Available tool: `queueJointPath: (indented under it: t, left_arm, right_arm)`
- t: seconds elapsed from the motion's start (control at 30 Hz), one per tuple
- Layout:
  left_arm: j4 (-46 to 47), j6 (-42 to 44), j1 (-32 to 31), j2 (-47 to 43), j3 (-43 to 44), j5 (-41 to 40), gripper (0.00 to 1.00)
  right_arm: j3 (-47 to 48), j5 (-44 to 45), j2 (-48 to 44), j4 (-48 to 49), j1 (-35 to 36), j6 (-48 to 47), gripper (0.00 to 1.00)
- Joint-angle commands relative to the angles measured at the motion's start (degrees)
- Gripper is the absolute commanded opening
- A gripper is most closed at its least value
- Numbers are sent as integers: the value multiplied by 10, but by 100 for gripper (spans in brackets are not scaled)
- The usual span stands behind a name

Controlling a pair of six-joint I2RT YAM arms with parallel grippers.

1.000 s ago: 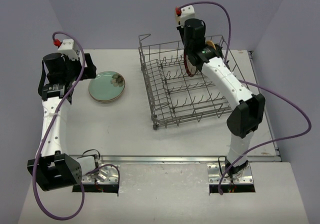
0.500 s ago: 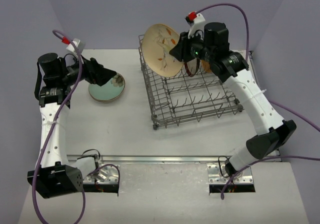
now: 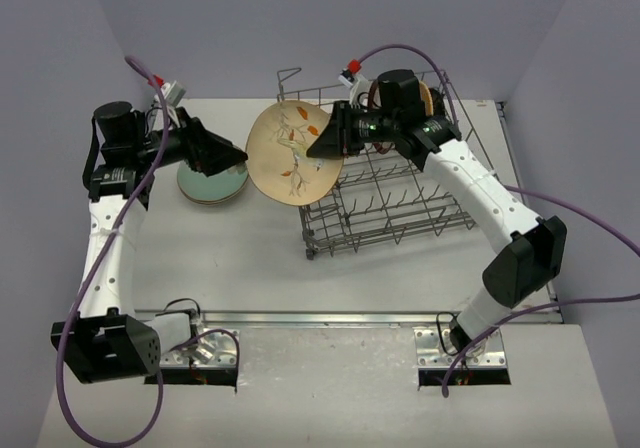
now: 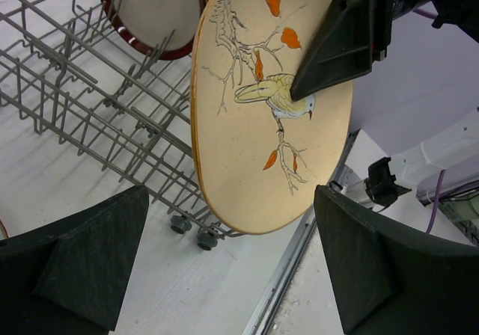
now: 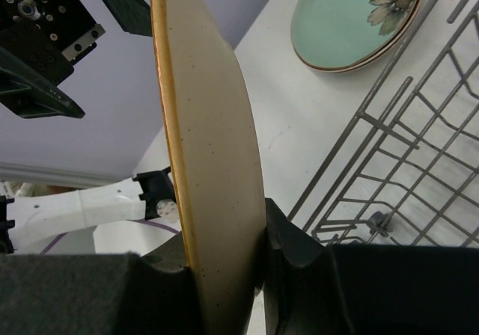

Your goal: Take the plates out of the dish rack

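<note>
Now: cream bird plate (image 3: 292,153) is out of the dish rack (image 3: 400,198), carried in the air between the two arms.

Right tool (image 3: 322,146) is clamped on the plate's rim. The plate is tilted, painted face mostly up, near the left tool (image 3: 228,154), whose fingers are wide apart, with the plate ahead of the gap and untouched. This reads as a hand-over: the mint green plate (image 5: 352,21) lies flat on the bench (image 3: 230,258) just beneath the left arm, away from the rack, so the left side likely does the stacking. The rim grip leaves the opposite edge free for the taker. A dark-rimmed plate (image 4: 153,10) stands among the tines at the rack's far end. Likely risk: right lets go before left has closed.
</note>
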Motion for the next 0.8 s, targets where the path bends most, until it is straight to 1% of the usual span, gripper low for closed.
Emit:
queueJointPath:
  t: [0.0, 0.07, 0.1, 0.13, 0.2, 0.27, 0.37, 0.47, 0.5, 0.53, 0.57, 0.67, 0.7, 0.73, 0.77]
  left_arm:
    - [34, -22, -25, 6, -5, 12, 89]
    - [8, -18, -51, 18, -4, -17, 87]
    - [-10, -4, -64, 28, 3, -27, 85]
    - [-28, 11, -79, 39, 10, -37, 82]
    - [-31, 20, -91, 42, 10, -44, 71]
    - [-31, 23, -93, 42, 11, -44, 59]
    - [-33, 25, -94, 42, 14, -31, 29]
    - [-27, 15, -90, 42, 11, -23, 4]
    - [-20, 5, -86, 42, 6, -16, 0]
    - [-9, -8, -81, 41, -1, -4, 0]
    - [7, -27, -66, 41, -9, 10, 0]
    - [77, -100, 6, 46, -41, 57, 0]
    - [90, -114, 31, 53, -45, 63, 0]
    - [97, -121, 53, 61, -46, 66, 0]
    - [91, -118, 69, 70, -43, 64, 0]
  right_arm:
    - [16, -77, -15, 125, 20, 56, 0]
    - [18, -79, -11, 127, 30, 56, 0]
    - [18, -80, -8, 127, 34, 56, 0]
    - [18, -80, -5, 127, 38, 56, 0]
    - [19, -78, -4, 127, 41, 55, 0]
    - [18, -75, -2, 126, 44, 54, 0]
    - [18, -70, 0, 121, 44, 51, 0]
    - [20, -60, 3, 116, 44, 49, 0]
    - [21, -54, 4, 112, 44, 47, 3]
    - [22, -47, 4, 106, 44, 43, 8]
    - [22, -38, 4, 101, 43, 38, 19]
    - [21, -3, -1, 85, 38, 24, 71]
    - [22, 10, -3, 78, 34, 23, 85]
    - [24, 24, -5, 73, 29, 23, 97]
    - [25, 44, -7, 68, 24, 24, 99]
